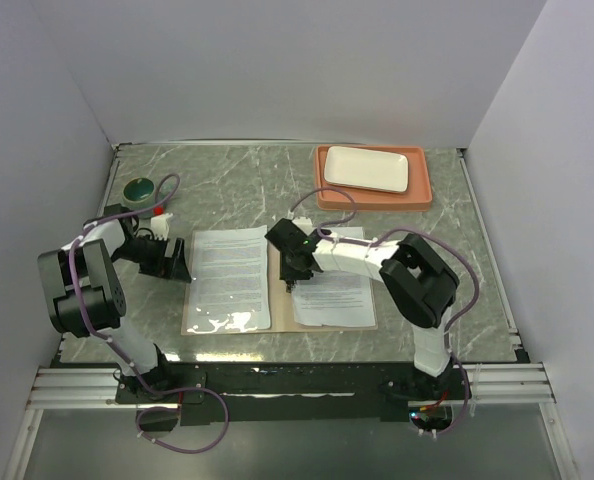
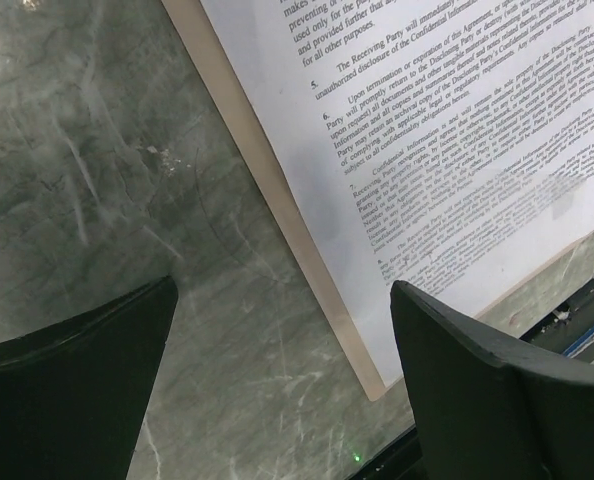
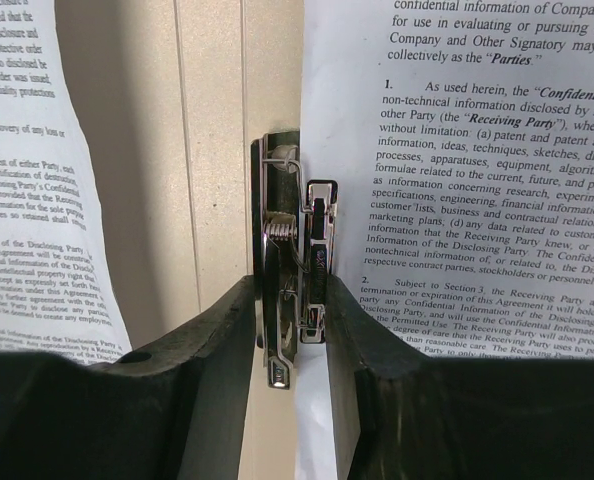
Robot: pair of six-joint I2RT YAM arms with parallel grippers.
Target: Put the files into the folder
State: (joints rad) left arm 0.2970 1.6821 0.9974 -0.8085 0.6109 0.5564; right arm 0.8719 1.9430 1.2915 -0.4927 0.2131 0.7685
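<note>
Right pincer (image 3: 289, 300) clamped on metal clip (image 3: 292, 230), files (image 3: 477, 150) either side; left pincer (image 2: 282, 300) wide open. Floppy, probably slick: pinch edges.

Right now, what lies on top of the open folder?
A left sheet, a right sheet and a metal clip near the crease of the folder. Anything beneath the sheets is hidden.

Left pincer (image 2: 284, 290) wide, right pincer (image 3: 289, 285) narrow.

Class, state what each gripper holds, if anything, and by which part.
The right gripper pinches the metal clip on the folder, one finger on each side; the left gripper holds nothing.
</note>
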